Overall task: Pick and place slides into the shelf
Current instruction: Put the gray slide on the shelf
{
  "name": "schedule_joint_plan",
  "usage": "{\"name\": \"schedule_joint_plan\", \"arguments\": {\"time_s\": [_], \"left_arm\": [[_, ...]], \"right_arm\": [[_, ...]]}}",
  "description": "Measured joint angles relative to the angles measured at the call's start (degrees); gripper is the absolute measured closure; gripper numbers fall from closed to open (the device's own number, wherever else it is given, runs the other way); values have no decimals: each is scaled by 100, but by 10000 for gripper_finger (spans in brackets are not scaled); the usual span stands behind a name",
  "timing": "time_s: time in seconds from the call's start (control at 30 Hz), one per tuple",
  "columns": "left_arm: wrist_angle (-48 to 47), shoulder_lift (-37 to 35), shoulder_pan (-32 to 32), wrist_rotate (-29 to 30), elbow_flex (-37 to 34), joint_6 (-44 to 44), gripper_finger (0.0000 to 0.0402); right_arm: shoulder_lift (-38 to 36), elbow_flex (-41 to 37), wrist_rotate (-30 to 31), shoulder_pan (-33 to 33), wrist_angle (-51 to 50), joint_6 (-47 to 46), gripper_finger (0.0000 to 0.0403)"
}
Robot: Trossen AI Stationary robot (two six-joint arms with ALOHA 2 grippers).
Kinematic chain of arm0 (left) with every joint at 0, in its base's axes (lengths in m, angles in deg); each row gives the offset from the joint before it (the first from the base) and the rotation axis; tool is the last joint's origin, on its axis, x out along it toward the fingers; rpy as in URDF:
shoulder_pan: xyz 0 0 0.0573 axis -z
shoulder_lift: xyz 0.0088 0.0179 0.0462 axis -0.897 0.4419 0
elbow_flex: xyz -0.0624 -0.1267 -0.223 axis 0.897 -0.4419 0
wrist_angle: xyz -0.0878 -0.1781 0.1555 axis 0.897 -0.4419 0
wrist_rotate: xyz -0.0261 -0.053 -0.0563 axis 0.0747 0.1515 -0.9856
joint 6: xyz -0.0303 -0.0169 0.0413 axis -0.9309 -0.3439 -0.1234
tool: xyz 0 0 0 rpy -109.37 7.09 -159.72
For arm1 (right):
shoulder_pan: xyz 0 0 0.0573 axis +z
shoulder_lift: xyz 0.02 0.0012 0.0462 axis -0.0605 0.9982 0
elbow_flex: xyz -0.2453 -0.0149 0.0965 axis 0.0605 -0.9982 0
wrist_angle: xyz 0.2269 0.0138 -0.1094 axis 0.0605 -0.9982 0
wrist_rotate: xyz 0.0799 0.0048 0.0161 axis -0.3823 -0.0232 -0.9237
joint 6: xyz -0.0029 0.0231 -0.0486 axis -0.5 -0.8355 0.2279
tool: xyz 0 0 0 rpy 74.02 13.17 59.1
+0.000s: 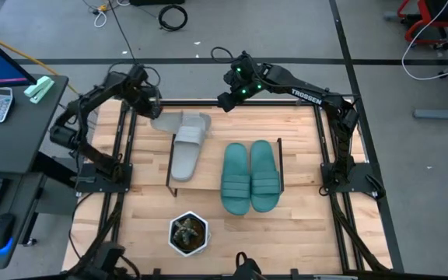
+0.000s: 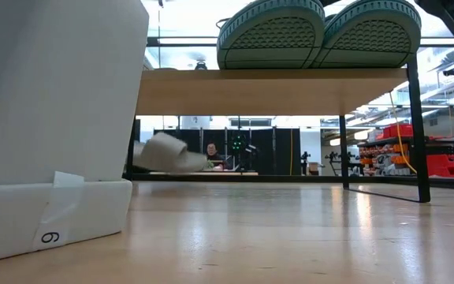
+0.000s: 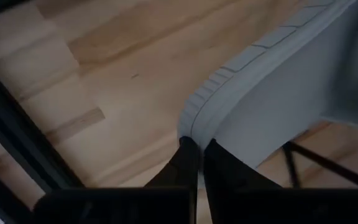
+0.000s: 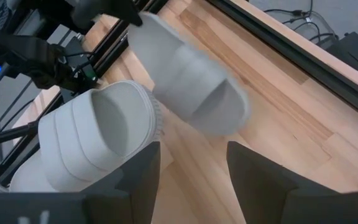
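Left gripper (image 1: 152, 107) upper left of centre in high view, fingers (image 3: 188, 163) pinched on edge of grey slide (image 1: 179, 123); slide lifted, tilted (blurred in right wrist view).

Second grey slide (image 1: 187, 152) lies on shelf (image 1: 208, 187), left half, strap toward top of frame.

Teal pair (image 1: 250, 176) side by side on shelf's right half, toes overhanging lower edge.

Right gripper (image 1: 225, 99) upper centre, just beyond shelf's far edge, fingers (image 4: 143, 167) spread apart, holding nothing.

White hexagonal planter (image 1: 188, 233) bottom centre on table (image 1: 302, 225).
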Motion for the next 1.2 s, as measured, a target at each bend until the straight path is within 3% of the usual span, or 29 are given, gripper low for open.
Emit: {"name": "schedule_joint_plan", "arguments": {"time_s": [0.27, 0.9, 1.2], "left_arm": [[248, -803, -495, -920, 0, -178, 390], [1280, -1350, -488, -953, 0, -695, 391], [1979, -1351, -486, -1457, 0, -1132, 391]], "right_arm": [[0, 0, -2, 0, 1, 12, 210], [0, 0, 37, -363, 507, 59, 210], [-56, 0, -207, -566, 1290, -250, 210]]}}
